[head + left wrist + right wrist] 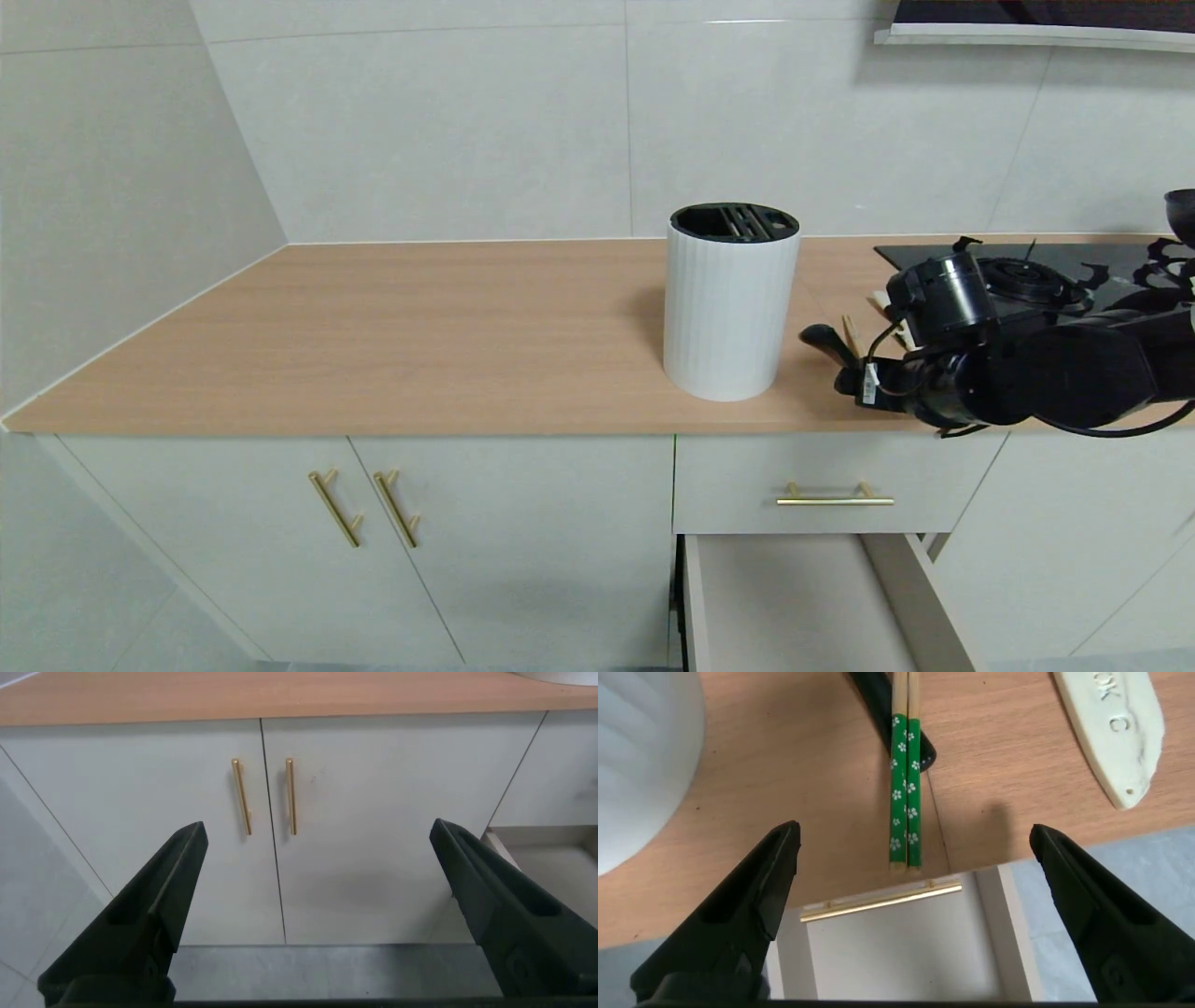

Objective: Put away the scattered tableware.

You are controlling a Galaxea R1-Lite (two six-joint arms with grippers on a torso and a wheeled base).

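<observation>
Head view: the right arm [1027,373] hangs just right of the white holder [731,308], over the chopsticks [851,334] on the tabletop [420,336]. Left wrist view: left jaws wide, empty, down by the cupboard doors [271,840] below the holder. Right wrist view: right jaws wide too, either side of the chopsticks. Their long axis runs front-to-back, green ends at the front edge. Looks like pre-grasp to me, so next it should drop and close across the pair.

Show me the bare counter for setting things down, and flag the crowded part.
Bare: the long stretch of countertop from the left wall corner to the white holder. The open drawer below looks bare too. Crowded: between the holder and the stove, where the chopsticks, a black handle and a white utensil lie by the right gripper.
</observation>
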